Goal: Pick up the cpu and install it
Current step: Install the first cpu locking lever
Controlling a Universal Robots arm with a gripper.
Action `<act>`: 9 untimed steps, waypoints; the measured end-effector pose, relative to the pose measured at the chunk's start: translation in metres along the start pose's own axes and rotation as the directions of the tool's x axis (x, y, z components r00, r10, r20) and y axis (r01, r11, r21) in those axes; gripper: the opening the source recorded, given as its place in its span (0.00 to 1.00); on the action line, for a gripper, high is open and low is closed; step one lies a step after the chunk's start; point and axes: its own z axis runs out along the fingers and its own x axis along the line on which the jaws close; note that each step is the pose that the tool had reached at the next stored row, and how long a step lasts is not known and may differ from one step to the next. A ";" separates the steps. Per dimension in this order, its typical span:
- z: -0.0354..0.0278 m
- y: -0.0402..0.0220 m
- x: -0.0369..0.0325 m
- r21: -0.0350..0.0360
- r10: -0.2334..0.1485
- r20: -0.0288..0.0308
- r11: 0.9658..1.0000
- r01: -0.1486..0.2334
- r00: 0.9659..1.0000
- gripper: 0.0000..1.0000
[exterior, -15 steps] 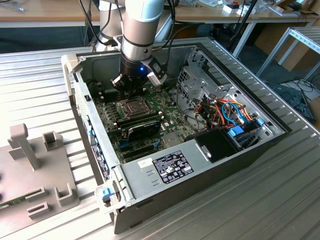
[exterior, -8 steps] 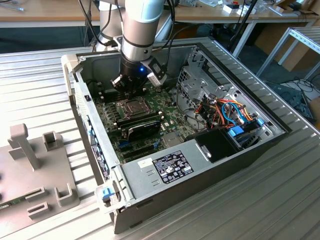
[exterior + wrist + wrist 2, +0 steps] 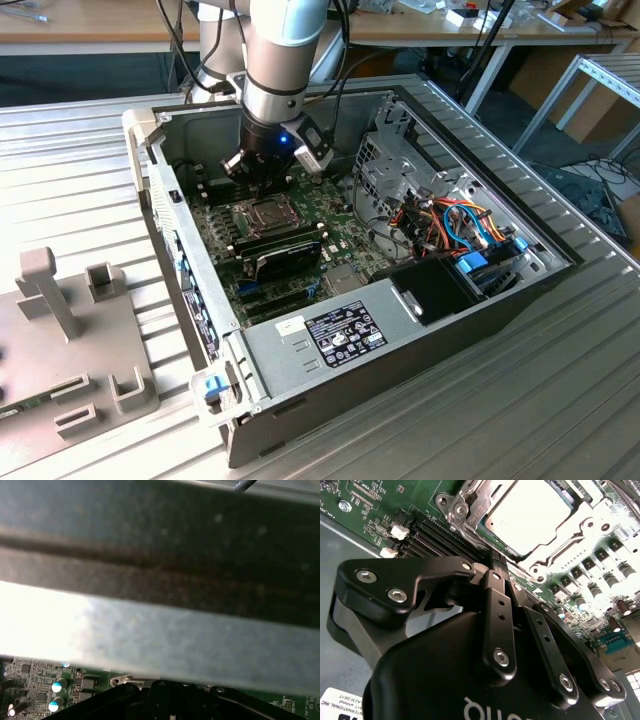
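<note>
gripper (image 3: 262, 178) hangs low inside the open computer case (image 3: 400, 340), over the motherboard (image 3: 225, 235), just at the far edge of the cpu socket (image 3: 262, 212) in the exterior view

cpu (image 3: 532, 515) sits flat in the socket, square silver top up, metal frame (image 3: 470, 510) around it – looks already seated, though whether the frame is latched down can't be judged

in the second wrist view the gripper (image 3: 496, 560) has its fingers (image 3: 499, 615) drawn together, tips meeting with no gap seen and nothing between them; so closed and empty

key relation: cpu lies straight ahead of the fingertips, just past them, tips near the socket's frame edge and not over the chip itself; contact with the frame can't be told

cpu is square so no long axis to speak of; its edges run skewed to the finger line in the second wrist view

one arm only, so no nearer-arm question

memory slots (image 3: 435, 535) lie beside the socket, next to the gripper tips

first wrist view gives mostly a blurred metal wall (image 3: 160, 580) of the case, with a strip of board (image 3: 45, 680) beneath
</note>
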 end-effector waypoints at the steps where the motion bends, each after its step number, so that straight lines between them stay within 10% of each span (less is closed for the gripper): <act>1: 0.0002 0.0000 0.0000 0.000 0.000 0.000 1.000 0.000 1.000 0.11; 9: 0.0003 -0.0001 0.0001 -0.002 0.000 0.000 1.000 0.000 1.000 0.11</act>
